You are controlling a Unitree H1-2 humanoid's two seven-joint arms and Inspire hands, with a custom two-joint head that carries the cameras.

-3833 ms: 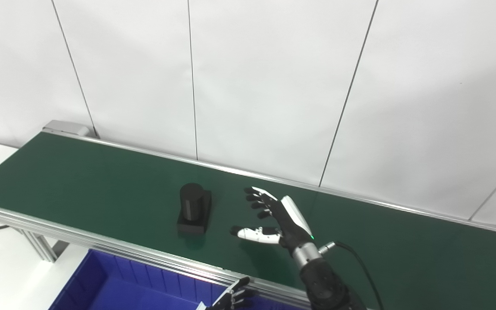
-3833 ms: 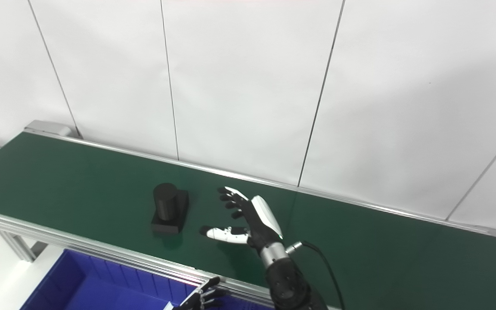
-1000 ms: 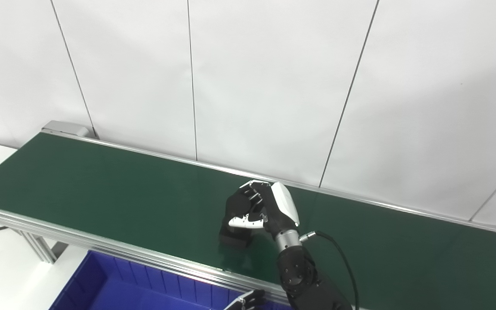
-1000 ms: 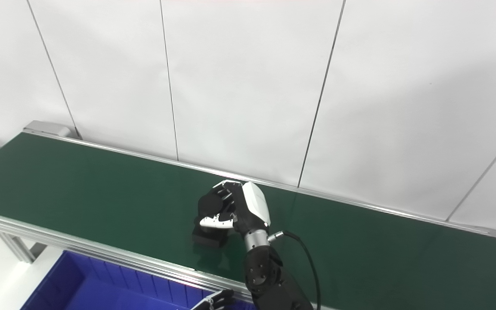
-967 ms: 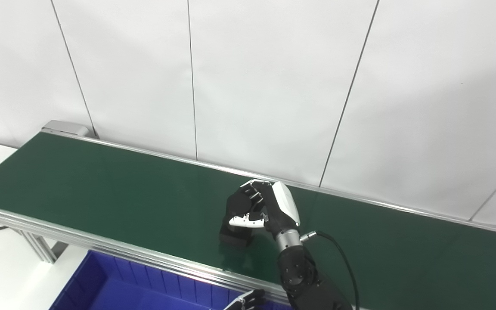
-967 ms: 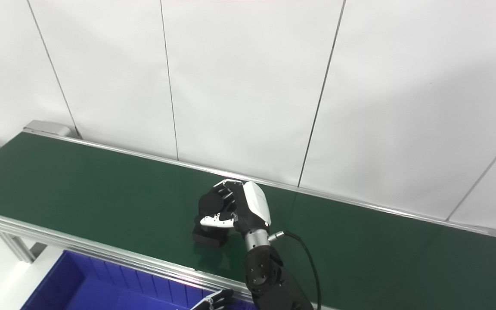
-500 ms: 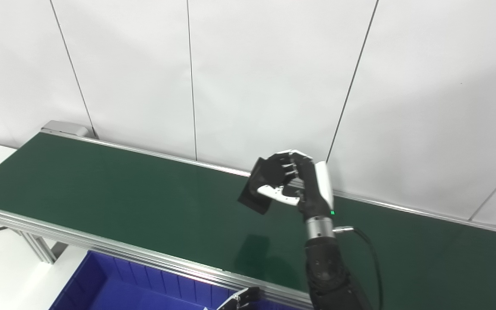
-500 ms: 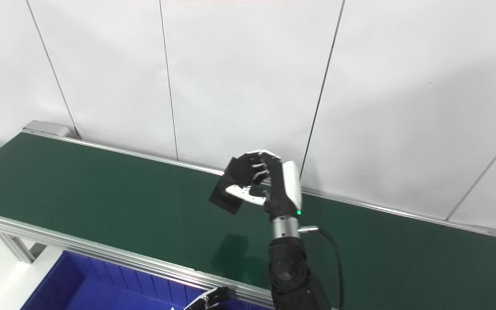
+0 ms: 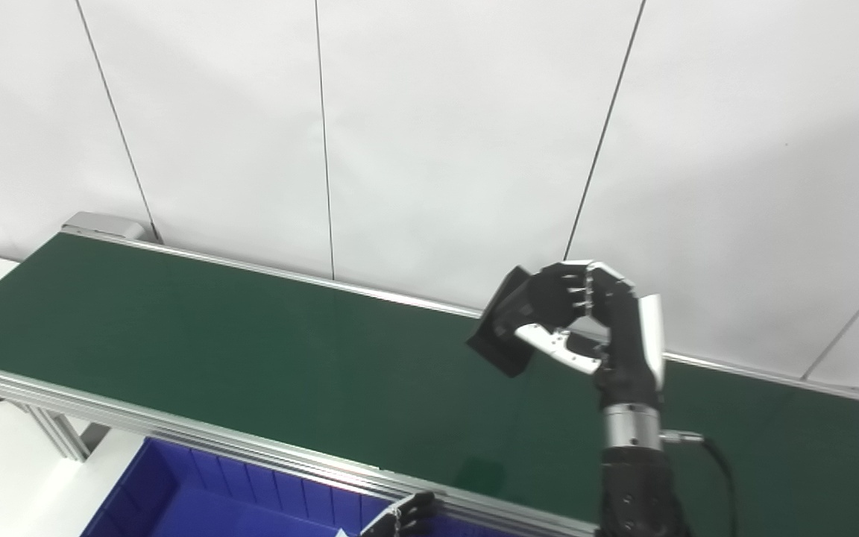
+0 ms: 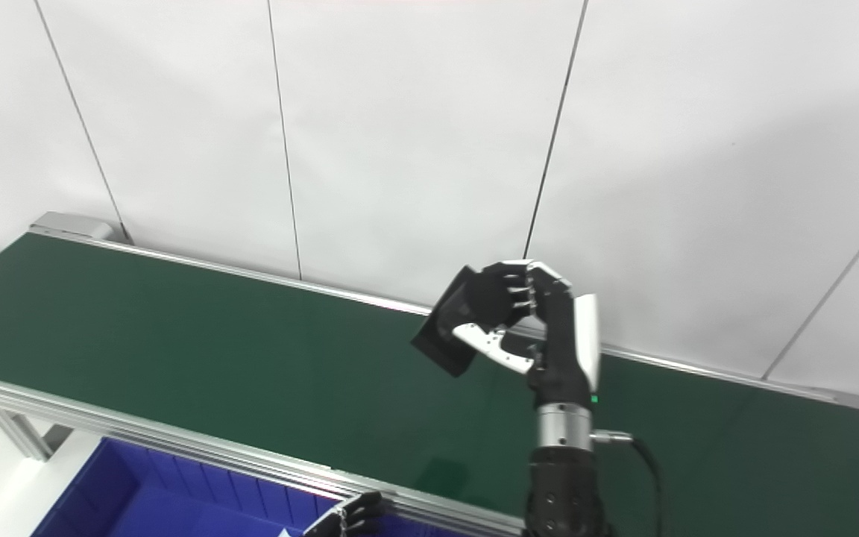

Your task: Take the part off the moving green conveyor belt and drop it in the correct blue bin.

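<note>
Part-carrying is the stage in hand, and the scene reads best from the biggest thing down. Widest is the green conveyor belt, running from the far left to the near right below the white wall panels, its surface bare. Below its near rail sits a blue bin, only partly in view at the bottom edge.

Next in size is the right robot hand, raised well above the belt on an upright forearm, fingers and thumb curled tightly round the black part. One second ago that part sat on the belt inside the closing grip; half a second ago it was just lifted; now it hangs higher and further right, tilted, with its flat base pointing down-left. So the pick is done and the drop remains. The blue bin in view lies down-left of the grasp, though which bin is the correct one cannot be judged from these views.

Smallest is the left robot hand, barely peeking in at the bottom edge by the bin; its fingers look loosely curled, but too little shows to say whether it is open or closed.
</note>
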